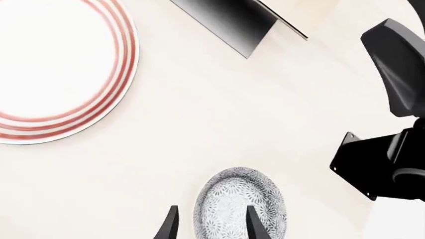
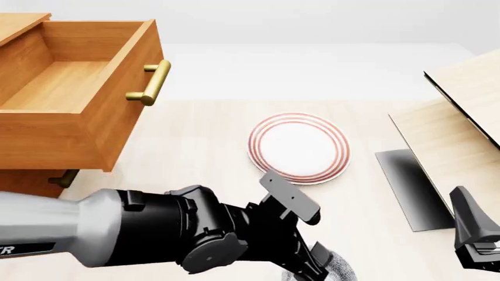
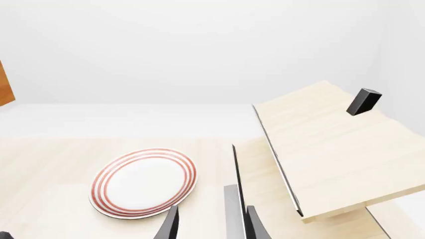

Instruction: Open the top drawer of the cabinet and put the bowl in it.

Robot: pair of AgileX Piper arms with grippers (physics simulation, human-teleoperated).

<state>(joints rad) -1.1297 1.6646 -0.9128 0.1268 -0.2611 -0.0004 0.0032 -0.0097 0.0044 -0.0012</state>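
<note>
Top drawer (image 2: pixel 74 93) of the cabinet (image 2: pixel 23 181) pulled out, its box showing bare wood inside; brass handle (image 2: pixel 152 82) faces the table.

Left gripper (image 1: pixel 211 224): jaws parted, straddling one wall of the bowl (image 1: pixel 240 203). One finger (image 1: pixel 256 225) sits inside the bowl, the other outside its rim. Whether they press the wall: cannot tell. In the front view the bowl (image 2: pixel 338 268) shows only as a sliver under the left arm, well apart from the drawer.

Plate (image 2: pixel 298 146) lies beyond the left gripper, apart from the bowl.

Right gripper (image 3: pixel 211 225): fingers spread, nothing between them, hovering near the pale wood structure (image 3: pixel 325 149).
</note>
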